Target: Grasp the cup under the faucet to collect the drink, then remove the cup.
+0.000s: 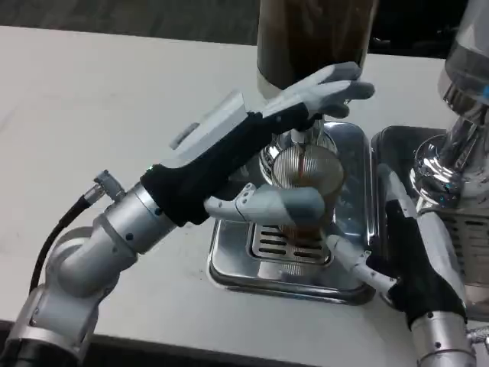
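so my left hand [306, 103] presses the faucet lever while my right hand [382, 264] is open beside the cup [306, 180] (filling) above the drip tray [229, 264].

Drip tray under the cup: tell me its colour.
Shiny silver metal drip tray, with a slotted grate beneath the cup; seen in the head view.

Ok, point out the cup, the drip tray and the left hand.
cup [307, 170]: head view, on its ribbed side wall under the faucet.
drip tray [229, 264]: head view, on its bare front-left rim.
left hand [302, 103]: head view, on the white back, at the faucet.
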`<state>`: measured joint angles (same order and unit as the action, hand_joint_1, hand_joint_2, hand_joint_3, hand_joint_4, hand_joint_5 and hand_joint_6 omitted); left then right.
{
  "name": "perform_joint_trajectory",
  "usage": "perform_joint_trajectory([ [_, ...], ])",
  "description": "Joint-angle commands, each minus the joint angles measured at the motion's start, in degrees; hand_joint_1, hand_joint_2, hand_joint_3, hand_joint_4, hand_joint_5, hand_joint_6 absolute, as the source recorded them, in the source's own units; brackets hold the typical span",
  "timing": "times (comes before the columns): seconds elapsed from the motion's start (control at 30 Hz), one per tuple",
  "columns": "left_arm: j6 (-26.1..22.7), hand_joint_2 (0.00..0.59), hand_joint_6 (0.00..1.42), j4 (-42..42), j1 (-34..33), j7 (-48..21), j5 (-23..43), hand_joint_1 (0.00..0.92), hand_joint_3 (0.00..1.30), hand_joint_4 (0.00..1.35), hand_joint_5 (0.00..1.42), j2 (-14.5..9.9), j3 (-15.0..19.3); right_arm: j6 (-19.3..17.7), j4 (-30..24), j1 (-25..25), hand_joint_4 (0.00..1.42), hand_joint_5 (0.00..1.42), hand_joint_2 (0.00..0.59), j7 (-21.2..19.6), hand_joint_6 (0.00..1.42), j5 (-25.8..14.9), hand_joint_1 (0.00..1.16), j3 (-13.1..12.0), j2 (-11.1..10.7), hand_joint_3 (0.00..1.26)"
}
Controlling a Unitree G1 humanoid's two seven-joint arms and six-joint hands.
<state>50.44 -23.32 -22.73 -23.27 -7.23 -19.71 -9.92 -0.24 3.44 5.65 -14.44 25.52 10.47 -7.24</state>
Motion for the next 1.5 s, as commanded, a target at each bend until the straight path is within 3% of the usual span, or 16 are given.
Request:
perform_joint_trajectory([
  [0.03, 0.3, 0.091, 0.17, 0.1, 0.5, -0.6, -1.3, 0.000, 0.17, 0.03, 0.23, -0.5, -1.3, -0.4, 2.5, -2.6, 0.00, 0.00, 0.244, -0.3, 0.00, -0.3, 0.58, -0.5, 0.4, 0.00],
  [0.53, -0.3, 0.101, 0.15, 0.8, 0.5, -0.5, -1.1, 0.000, 0.17, 0.03, 0.23, -0.9, -1.3, -1.6, 6.2, -6.4, 0.00, 0.00, 0.218, -0.5, 0.00, -0.9, 0.60, -0.5, 1.2, 0.00],
  [0.77, -0.6, 0.101, 0.15, 0.8, 0.5, -0.2, -1.2, 0.000, 0.17, 0.03, 0.23, -0.9, -1.2, -4.0, 9.5, -8.7, 0.00, 0.00, 0.216, -0.6, 0.00, -2.6, 0.60, -1.0, 2.3, 0.00],
  [0.97, -0.6, 0.102, 0.15, 0.6, 0.5, 0.1, -1.4, 0.000, 0.17, 0.03, 0.23, -1.0, -0.9, -8.5, 13.5, -9.8, 0.00, 0.00, 0.221, -0.5, 0.00, -5.7, 0.60, -1.2, 3.7, 0.00],
  [1.2, -0.8, 0.102, 0.15, 0.8, 0.5, 0.6, -1.6, 0.000, 0.17, 0.04, 0.23, -1.2, -0.7, -9.8, 11.9, -8.3, 0.00, 0.00, 0.223, 0.3, 0.00, -5.9, 0.60, -1.0, 3.5, 0.00],
  [1.5, -0.7, 0.102, 0.15, 0.5, 0.5, 1.0, -1.8, 0.000, 0.18, 0.04, 0.24, -1.1, -0.7, -8.6, 7.3, -5.6, 0.00, 0.00, 0.221, 0.7, 0.00, -4.7, 0.60, -0.9, 2.1, 0.00],
])
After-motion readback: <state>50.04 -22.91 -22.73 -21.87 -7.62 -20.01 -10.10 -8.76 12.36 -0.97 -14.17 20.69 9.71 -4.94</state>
